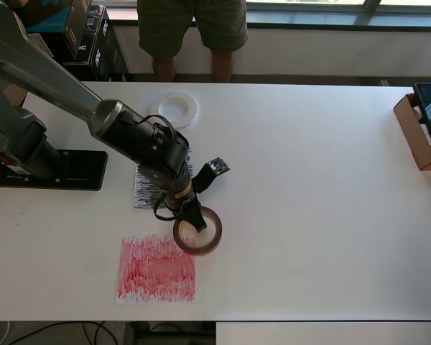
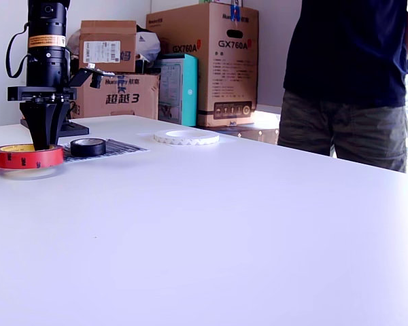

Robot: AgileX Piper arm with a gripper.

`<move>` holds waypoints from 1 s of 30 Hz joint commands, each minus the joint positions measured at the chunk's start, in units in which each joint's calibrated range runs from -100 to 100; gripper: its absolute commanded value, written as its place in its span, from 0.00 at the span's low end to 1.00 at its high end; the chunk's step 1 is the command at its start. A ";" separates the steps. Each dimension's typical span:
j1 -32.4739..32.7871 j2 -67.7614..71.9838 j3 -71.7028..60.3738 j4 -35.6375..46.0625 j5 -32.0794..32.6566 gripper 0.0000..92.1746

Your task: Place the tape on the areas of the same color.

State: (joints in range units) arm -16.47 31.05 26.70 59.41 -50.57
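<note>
My gripper [image 1: 192, 218] is shut on the rim of the dark red tape roll [image 1: 199, 231], which has a yellowish core, and holds it just above the table in the exterior view [image 2: 27, 156]. The roll is by the upper right corner of the red scribbled patch [image 1: 156, 268]. The black scribbled patch [image 1: 145, 188] lies under my wrist. The small black roll [image 2: 88, 146] rests on it and is hidden in the overhead view. The large white roll [image 1: 178, 109] lies on the white patch [image 1: 149, 98] at the far side. The gripper also shows in the exterior view [image 2: 43, 136].
My arm's black base [image 1: 57, 169] sits at the overhead view's left. A person [image 1: 192, 32] stands at the table's far edge. An open cardboard box [image 1: 416, 136] holding a tablet is at the right edge. Cardboard boxes [image 2: 200, 61] are stacked behind the table.
</note>
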 commanded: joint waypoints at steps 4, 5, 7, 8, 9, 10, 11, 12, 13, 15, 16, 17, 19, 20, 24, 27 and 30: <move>-0.72 -9.35 3.15 0.96 -0.51 0.00; -0.96 -10.38 4.15 0.96 -0.84 0.00; -1.98 -12.34 6.24 0.96 -1.17 0.00; -2.30 -13.18 7.23 0.96 -1.25 0.00; -2.69 -14.02 8.23 0.96 -1.25 0.00; -3.25 -14.77 9.05 0.96 -1.25 0.00; -3.80 -15.33 9.87 0.96 -1.33 0.00; -4.35 -15.80 10.42 0.96 -1.33 0.00; -4.90 -16.08 10.87 0.96 -1.33 0.00; -6.01 -16.27 11.41 0.96 -1.41 0.00; -6.64 -16.27 11.51 0.96 -1.41 0.00; -7.19 -16.17 11.51 0.96 -1.41 0.00; -8.38 -15.71 11.32 0.88 -1.49 0.00; -9.01 -15.61 11.41 0.88 -2.07 0.00; -10.98 -15.43 11.41 0.88 -3.62 0.00; -11.14 -15.24 11.51 0.79 -3.62 0.00; -11.61 -13.56 10.96 0.79 -3.46 0.00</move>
State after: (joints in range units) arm -27.37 15.98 38.03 60.64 -53.91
